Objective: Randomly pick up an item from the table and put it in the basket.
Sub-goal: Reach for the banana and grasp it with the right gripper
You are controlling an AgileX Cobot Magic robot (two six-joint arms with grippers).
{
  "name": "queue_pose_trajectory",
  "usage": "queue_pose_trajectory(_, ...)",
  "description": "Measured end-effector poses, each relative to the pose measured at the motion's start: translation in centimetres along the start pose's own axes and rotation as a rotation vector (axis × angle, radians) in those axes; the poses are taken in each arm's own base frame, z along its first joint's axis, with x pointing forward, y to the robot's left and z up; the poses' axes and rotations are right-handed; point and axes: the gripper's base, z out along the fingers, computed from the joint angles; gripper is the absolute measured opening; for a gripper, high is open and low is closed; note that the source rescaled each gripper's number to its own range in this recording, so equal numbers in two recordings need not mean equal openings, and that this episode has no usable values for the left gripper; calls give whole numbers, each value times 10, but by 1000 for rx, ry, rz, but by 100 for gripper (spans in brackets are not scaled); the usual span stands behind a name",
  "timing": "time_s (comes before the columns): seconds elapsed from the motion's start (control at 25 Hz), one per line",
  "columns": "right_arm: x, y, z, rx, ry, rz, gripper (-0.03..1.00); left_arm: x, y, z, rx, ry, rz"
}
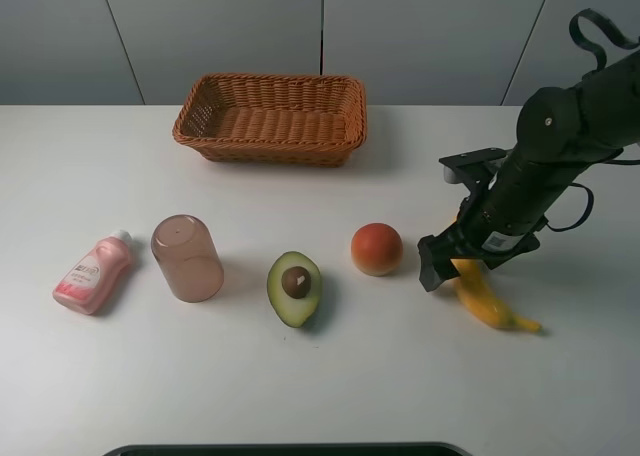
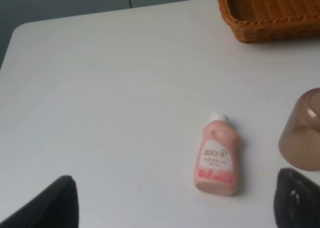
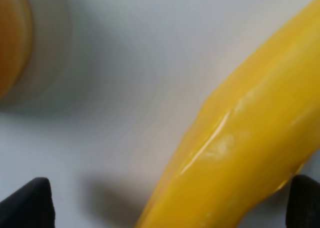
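Yellow banana (image 1: pixel 487 301) lies on the table (image 1: pixel 400 386) inside your right gripper (image 1: pixel 450 264), jaws wide, not gripped yet; lift and basket (image 1: pixel 265 148) drop remain.

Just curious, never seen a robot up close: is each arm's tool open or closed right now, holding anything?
Left tool: open, holding nothing.
Right tool: open, around the banana, not yet gripping it.

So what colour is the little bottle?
Pink bottle with a white cap, clearest in the left wrist view.
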Motion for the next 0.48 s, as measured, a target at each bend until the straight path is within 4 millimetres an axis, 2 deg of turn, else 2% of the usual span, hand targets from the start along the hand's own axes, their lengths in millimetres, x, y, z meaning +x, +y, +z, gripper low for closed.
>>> queue_pose_trajectory(0.28, 0, 0, 0, 0, 1, 11, 99, 0, 0, 0, 0, 0, 0)
queue_pose_trajectory(0.36, 0, 0, 0, 0, 1, 25, 84, 0, 0, 0, 0, 0, 0)
queue_pose_trajectory(0.48, 0, 0, 0, 0, 1, 38, 33, 0, 0, 0, 0, 0, 0)
